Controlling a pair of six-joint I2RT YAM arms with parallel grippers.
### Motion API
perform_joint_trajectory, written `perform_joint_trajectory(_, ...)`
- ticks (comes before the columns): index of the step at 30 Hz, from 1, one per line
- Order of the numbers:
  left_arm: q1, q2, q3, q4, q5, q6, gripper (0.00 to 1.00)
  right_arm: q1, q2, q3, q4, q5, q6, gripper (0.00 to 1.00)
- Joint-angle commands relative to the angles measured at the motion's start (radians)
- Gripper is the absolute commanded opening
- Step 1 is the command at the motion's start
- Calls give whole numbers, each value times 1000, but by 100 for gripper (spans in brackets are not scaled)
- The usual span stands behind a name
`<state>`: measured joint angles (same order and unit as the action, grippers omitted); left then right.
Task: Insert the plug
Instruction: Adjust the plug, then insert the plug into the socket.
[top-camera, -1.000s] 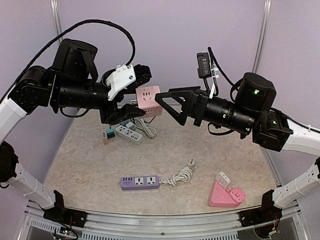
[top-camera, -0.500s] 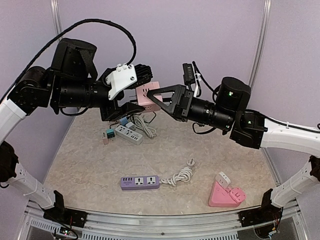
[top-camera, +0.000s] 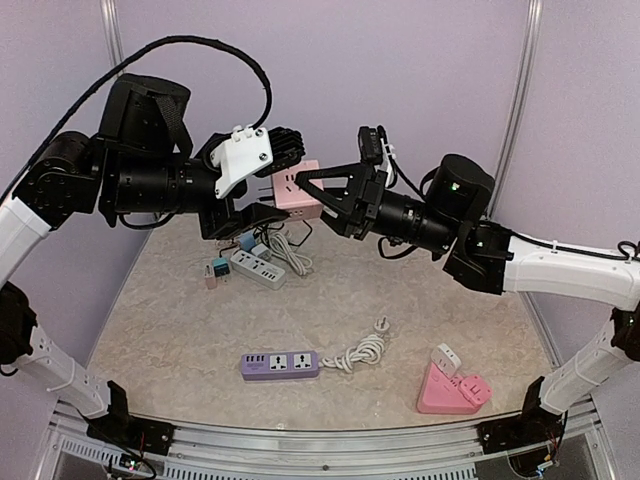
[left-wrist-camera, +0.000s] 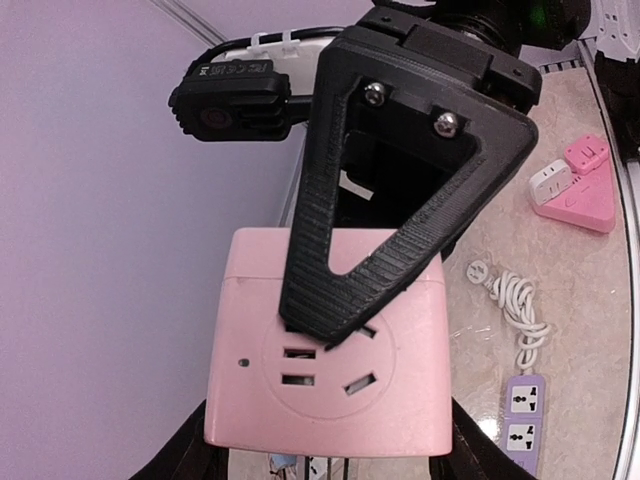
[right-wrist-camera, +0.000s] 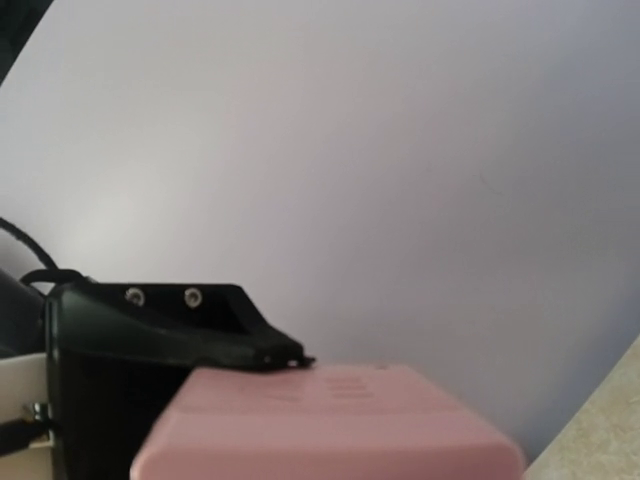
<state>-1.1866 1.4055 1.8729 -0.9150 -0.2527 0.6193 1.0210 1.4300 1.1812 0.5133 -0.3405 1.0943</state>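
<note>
The left tool is pinching the pink cube-shaped socket aloft; the right tool is straddling it, grip unclear, probably needing even pressure without twisting.

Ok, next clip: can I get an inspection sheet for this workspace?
Surface: marbled table, flat.
Job's things: pink cube socket held in the air; white plug lying on the table.
Clutter: purple power strip, grey strip, pink triangular socket.
Grippers: left gripper shut on the cube; right gripper around it, grip unclear.
Cables: white cord coiled beside the purple strip; black cable arching at upper left.
Surroundings: lilac walls.
</note>
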Motion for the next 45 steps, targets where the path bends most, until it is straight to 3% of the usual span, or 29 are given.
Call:
perform_joint_trajectory(1,-7,4,7,23,13,-18,0,0,39,24,96,-110,21,3)
perform_joint_trajectory(3,-7,6,-4,34,-11,-9,0,0,47,26,85,-114,20,0)
perform_joint_trajectory(4,-7,6,-13,39,-39,-6,27,0,45,29,62,-114,3,0)
perform_joint_trajectory(5,-7,3,-23,39,-63,-5,68,0,36,36,20,-103,-25,0)
perform_joint_trajectory(6,-6,-1,-45,35,-85,-3,95,-1,24,43,-38,-87,-62,0)
perform_joint_trajectory(7,-1,-10,-68,31,-96,-3,98,-1,9,55,-112,-63,-124,0)
perform_joint_trajectory(9,29,-49,-115,10,-64,-12,99,-1,-23,105,-362,29,-286,0)
perform_joint_trajectory(12,147,-135,-187,-58,137,-32,99,5,-16,211,-728,200,-567,0)
perform_joint_trajectory(17,435,-277,-359,-160,448,11,99,36,85,293,-1008,215,-1001,0)
perform_joint_trajectory(21,583,-338,-491,-224,504,40,99,88,161,288,-1068,166,-1266,0)
perform_joint_trajectory(26,767,-339,-647,-250,568,77,99,123,267,330,-1133,117,-1447,0)
perform_joint_trajectory(29,825,-312,-738,-186,530,49,99,148,338,348,-1161,123,-1516,0)
perform_joint_trajectory(35,836,-202,-817,-68,503,-34,99,183,453,365,-1179,132,-1585,0)
perform_joint_trajectory(40,834,-157,-839,-38,459,-39,99,180,440,302,-1080,117,-1624,0)
perform_joint_trajectory(45,835,-160,-866,-27,473,-34,99,143,456,327,-1096,72,-1661,0)
